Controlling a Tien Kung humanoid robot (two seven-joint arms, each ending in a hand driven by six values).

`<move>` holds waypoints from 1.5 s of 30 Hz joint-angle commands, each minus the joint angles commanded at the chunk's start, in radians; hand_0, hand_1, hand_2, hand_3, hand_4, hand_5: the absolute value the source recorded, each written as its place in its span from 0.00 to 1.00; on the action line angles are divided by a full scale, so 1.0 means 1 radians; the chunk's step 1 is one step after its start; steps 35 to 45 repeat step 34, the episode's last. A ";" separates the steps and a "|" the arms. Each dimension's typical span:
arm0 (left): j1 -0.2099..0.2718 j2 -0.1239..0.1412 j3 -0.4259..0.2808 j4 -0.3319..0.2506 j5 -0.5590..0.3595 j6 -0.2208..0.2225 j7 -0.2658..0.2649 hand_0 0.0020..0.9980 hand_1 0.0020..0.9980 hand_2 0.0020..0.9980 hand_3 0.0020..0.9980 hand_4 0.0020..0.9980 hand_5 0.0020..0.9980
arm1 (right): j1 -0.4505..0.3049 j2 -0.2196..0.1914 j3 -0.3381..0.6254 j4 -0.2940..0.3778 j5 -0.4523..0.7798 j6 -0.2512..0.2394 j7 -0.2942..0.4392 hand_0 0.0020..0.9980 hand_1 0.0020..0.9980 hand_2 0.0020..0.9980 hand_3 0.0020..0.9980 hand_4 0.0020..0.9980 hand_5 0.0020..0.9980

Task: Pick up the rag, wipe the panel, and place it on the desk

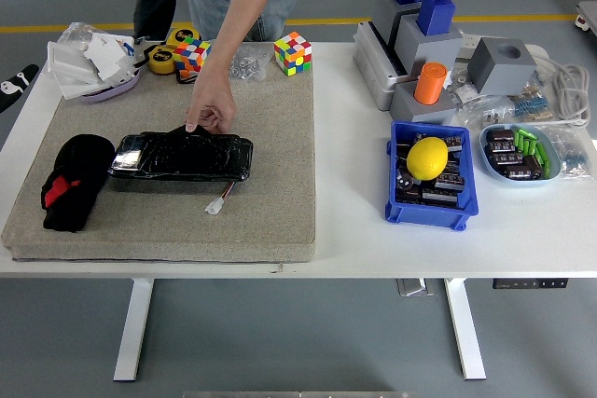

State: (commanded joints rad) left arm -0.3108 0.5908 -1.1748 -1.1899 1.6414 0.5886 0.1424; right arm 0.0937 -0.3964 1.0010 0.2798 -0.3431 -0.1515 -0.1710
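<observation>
Nearest, on the grey mat at left, a soft black rag lies bunched, probably light and easily pinched anywhere. Beside it sits the glossy black panel. A person's hand touches its far edge. Only the left robot hand appears.

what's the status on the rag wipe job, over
Only the right robot hand out of view. Rag untouched left of panel. Person's hand pinching the panel's far edge, in the way.
</observation>
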 joint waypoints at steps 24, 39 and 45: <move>0.022 -0.002 -0.017 -0.018 -0.013 0.008 -0.004 0.34 0.57 0.64 0.76 1.00 0.81 | -0.002 0.003 0.004 0.001 0.000 -0.002 0.004 0.75 0.67 0.70 0.63 1.00 0.59; 0.028 -0.008 0.000 -0.011 -0.016 0.006 -0.002 0.34 0.57 0.64 0.76 1.00 0.80 | -0.005 0.001 0.001 0.001 0.001 -0.003 0.005 0.75 0.67 0.70 0.62 1.00 0.59; 0.028 -0.008 0.000 -0.011 -0.016 0.006 -0.002 0.34 0.57 0.64 0.76 1.00 0.80 | -0.005 0.001 0.001 0.001 0.001 -0.003 0.005 0.75 0.67 0.70 0.62 1.00 0.59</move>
